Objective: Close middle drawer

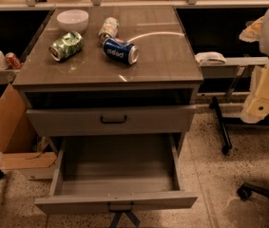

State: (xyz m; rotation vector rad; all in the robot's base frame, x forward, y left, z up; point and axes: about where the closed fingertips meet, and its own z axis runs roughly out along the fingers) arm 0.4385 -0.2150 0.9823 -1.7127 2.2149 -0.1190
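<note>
The middle drawer (117, 175) is pulled far out of the grey-brown cabinet. Its plain grey inner tray is bare, and its low flat front (77, 204) faces me near the bottom edge. Its small dark bar handle (120, 206) sits at the centre of that front. A dark bluish shape is just below this handle at the bottom edge, mostly cut off by the frame. Above, the taller-fronted drawer (110, 120) with the same handle stands slightly out. The lowest drawer is hidden under the open one.
The cabinet top (162, 56) holds a white bowl (72, 19) and three lying cans (120, 50). A cardboard box (10, 127) leans at the left. A pale arm section (267, 84) and dark chair legs (222, 127) stand at the right. The floor is speckled.
</note>
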